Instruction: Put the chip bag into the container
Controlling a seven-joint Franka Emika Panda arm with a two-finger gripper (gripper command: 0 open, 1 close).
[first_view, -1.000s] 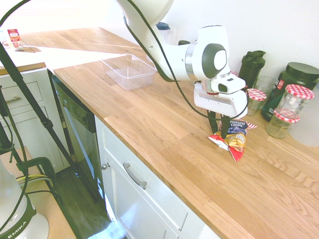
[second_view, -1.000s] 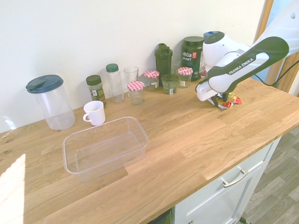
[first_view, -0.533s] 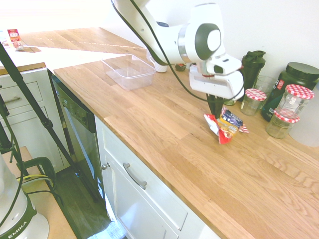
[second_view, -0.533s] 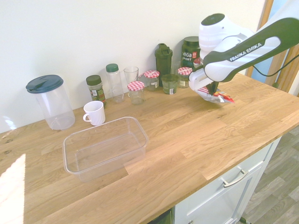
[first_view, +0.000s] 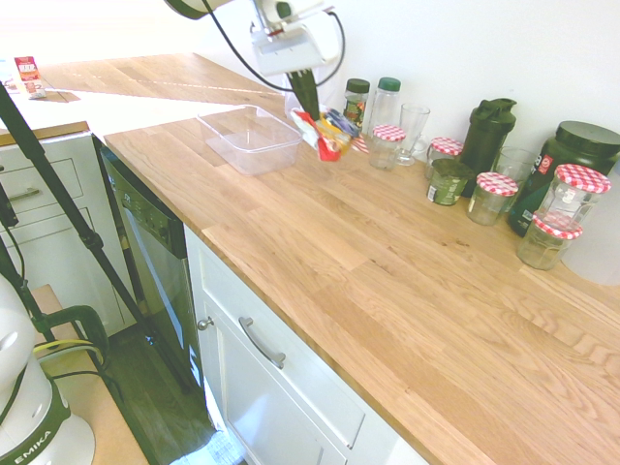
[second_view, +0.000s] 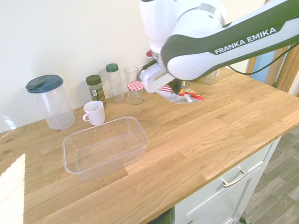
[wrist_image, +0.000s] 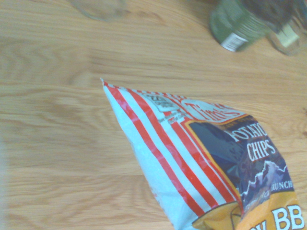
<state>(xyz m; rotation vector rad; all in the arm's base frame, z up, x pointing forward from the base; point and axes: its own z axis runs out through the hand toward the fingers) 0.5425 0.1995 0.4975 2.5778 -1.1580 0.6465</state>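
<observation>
Chip bag (first_view: pixel 327 138) pinched, and up it is held! Gripper (first_view: pixel 309 113) narrow, its fingers closed on the crumpled packet, which is tilted in mid-air above the wooden worktop (first_view: pixel 320 262). In the wrist view, red and white stripes, the dark blue panel and white lettering on yellow-orange are shown off nicely. Outside the clear container (second_view: pixel 105 154), though: the tub is seen standing on the worktop, apart from the bag.

Just beyond the tub in the second exterior view, a white mug (second_view: pixel 95 113) is passed by the eye. Further back, near the wall, a green-lidded spice jar (second_view: pixel 96 89), a tall green-capped bottle (second_view: pixel 114 84) and a red-checked jar (second_view: pixel 136 93) are lined up, with a dark-lidded pitcher (second_view: pixel 51 103) at one end. Along the row in the first exterior view, a dark shaker (first_view: pixel 487 143) and a big black tub (first_view: pixel 567 165) are spotted. Farthest off, a red-and-white packet (first_view: pixel 29 77) is placed on the distant counter.
</observation>
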